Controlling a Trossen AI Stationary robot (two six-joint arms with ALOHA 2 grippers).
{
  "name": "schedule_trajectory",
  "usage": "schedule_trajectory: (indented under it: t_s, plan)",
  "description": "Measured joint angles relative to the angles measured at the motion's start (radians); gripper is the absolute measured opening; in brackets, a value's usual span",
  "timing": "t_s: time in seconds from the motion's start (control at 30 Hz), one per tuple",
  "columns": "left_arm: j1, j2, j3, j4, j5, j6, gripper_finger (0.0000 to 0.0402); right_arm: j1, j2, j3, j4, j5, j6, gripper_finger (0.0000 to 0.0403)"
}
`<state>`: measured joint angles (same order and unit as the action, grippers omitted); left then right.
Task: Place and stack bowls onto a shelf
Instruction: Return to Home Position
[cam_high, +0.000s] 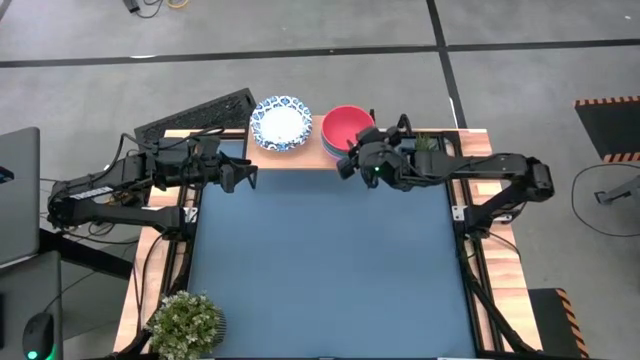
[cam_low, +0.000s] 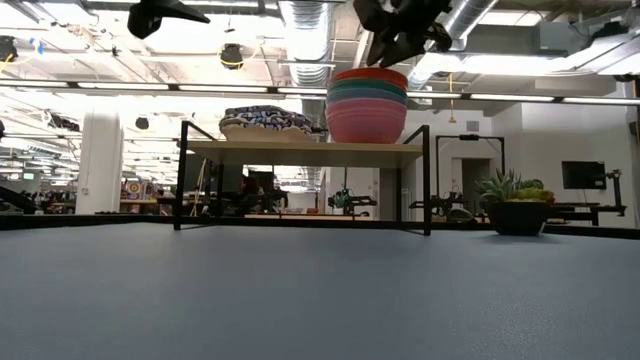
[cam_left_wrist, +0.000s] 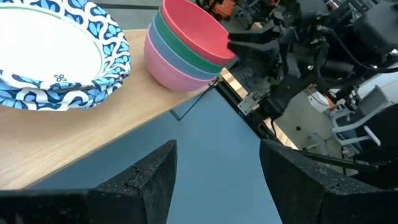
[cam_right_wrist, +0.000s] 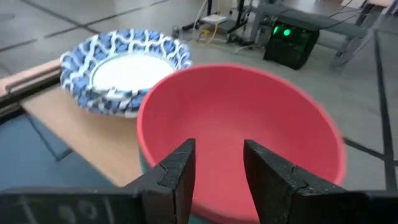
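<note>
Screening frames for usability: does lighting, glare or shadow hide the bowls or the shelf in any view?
High view: even light, the shelf and red bowl read clearly. Low view: bright ceiling lights behind turn the right tool into a dark silhouette, yet the bowl stack stays legible. Left wrist view: no glare on the patterned plates.

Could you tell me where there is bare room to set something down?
The blue tabletop is bare from the shelf down to the plant. The shelf is crowded: patterned plates and the coloured stack fill it, with the right gripper near the stack.
</note>
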<state>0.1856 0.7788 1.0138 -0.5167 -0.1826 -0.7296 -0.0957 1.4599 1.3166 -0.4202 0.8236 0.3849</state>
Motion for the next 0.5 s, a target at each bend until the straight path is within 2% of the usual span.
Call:
schedule_trajectory:
  t_s: [0.2, 0.33, 0.5]
  plan:
    - [0.000, 0.000, 0.000, 0.000, -0.006, -0.001, 0.0213, -0.012, 0.001, -0.018, 0.019, -0.032, 0.008, 0.0159]
    - [0.000, 0.000, 0.000, 0.026, -0.007, 0.007, 0.0213, -0.007, -0.035, -0.018, 0.132, -0.034, -0.045, 0.0159]
    - [-0.002, 0.000, 0.000, 0.101, -0.008, 0.095, 0.0213, 0.010, -0.094, -0.017, 0.284, -0.044, -0.182, 0.0159]
